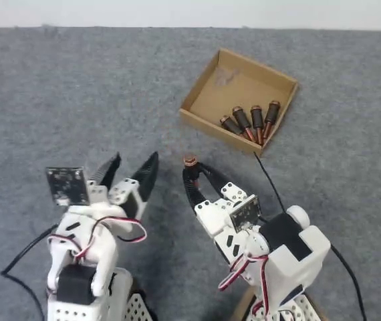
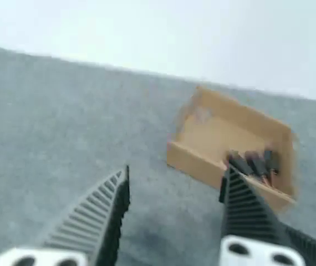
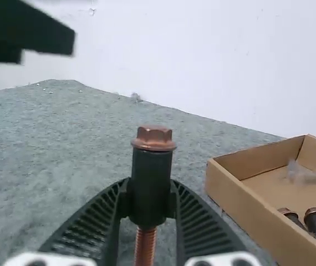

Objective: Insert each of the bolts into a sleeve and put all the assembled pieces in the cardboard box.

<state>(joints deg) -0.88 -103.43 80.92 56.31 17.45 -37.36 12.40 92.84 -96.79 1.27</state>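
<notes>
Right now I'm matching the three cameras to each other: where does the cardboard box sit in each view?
High view: cardboard box upper right of centre.
Left wrist view: box beyond the open left gripper, partly behind one finger.
Right wrist view: box beside and beyond the sleeved bolt in the right gripper.
Shared landmark: the assembled pieces lying along one box wall.

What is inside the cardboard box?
Four sleeved bolts lie side by side in one corner of the cardboard box, a pale smudge beyond. Its near wall covers their tips.
</notes>
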